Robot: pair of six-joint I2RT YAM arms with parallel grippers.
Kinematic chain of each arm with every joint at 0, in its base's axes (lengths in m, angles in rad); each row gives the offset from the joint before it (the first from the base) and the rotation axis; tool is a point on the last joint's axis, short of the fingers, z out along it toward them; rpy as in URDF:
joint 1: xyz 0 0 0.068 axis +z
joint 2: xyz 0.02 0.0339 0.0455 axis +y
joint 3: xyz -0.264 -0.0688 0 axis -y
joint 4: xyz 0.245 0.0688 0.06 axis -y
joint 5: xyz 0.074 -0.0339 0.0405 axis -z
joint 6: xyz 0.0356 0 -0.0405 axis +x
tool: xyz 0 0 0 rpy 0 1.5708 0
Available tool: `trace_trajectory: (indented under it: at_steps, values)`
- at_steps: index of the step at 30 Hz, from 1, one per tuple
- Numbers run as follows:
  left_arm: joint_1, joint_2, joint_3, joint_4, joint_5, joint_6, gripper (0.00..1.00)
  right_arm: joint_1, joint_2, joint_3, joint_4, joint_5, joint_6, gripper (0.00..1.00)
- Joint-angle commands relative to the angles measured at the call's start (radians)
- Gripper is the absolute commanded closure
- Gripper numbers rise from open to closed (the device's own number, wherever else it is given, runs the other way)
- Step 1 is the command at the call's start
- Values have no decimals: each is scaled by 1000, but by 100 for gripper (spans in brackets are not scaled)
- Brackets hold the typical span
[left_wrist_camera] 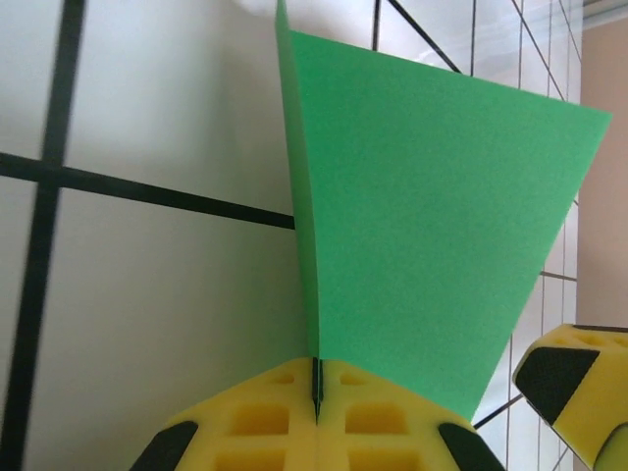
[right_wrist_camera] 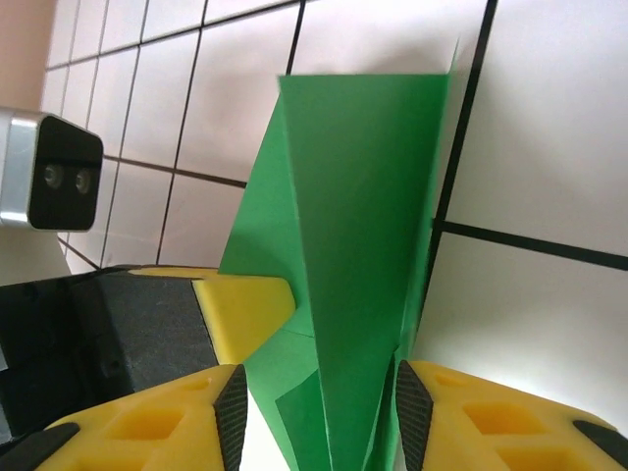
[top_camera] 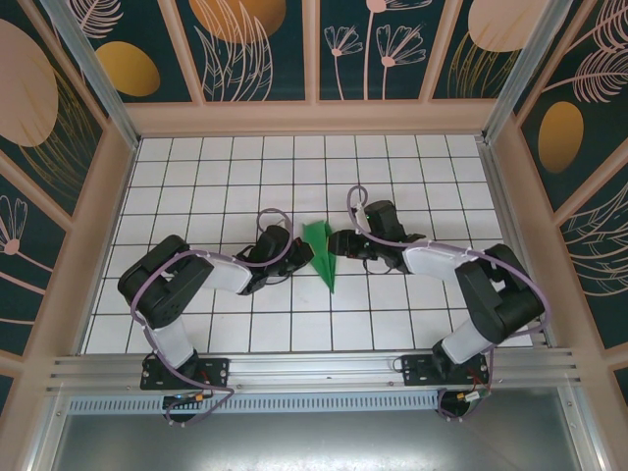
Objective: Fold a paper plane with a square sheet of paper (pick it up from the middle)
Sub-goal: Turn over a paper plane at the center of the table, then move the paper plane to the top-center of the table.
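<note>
White gridded table (top_camera: 196,167) lies bare on every side of the work, boxed in by a low wall (top_camera: 314,116) under flowered panels. At its middle the paper plane (top_camera: 320,253) is already a slim green dart, nose toward the arm bases, held between the two grippers.

The left gripper (left_wrist_camera: 316,378) has its jaws pressed together on a thin edge of the plane, with one wing fanning away from the pinch. The right gripper (right_wrist_camera: 319,392) has its jaws apart on either side of the folded body. I cannot tell whether its pads bear on the paper.

The risk, as I judge it, is the closeness: the two grippers sit just beside each other, with a yellow finger (right_wrist_camera: 245,304) of the left one right against the paper in the right wrist view. Any pull in opposite directions could tear the sheet or drag it out of the left pinch. A hard squeeze by the right could crush the wings.

Room is wide toward the far wall and both sides, while the arms' own elbows crowd the near tiles
</note>
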Motion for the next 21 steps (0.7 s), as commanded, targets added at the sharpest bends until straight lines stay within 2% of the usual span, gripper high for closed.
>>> trace_trajectory:
  at_steps: [1,10,21]
  values:
    - [7,-13,-12,55,-13,-6,100,31,37,50,-51,23,-27,53]
    - [7,4,-13,85,12,-8,100,65,63,84,-141,88,-45,52]
    - [8,8,-12,70,8,-8,100,80,64,93,-195,151,-74,42]
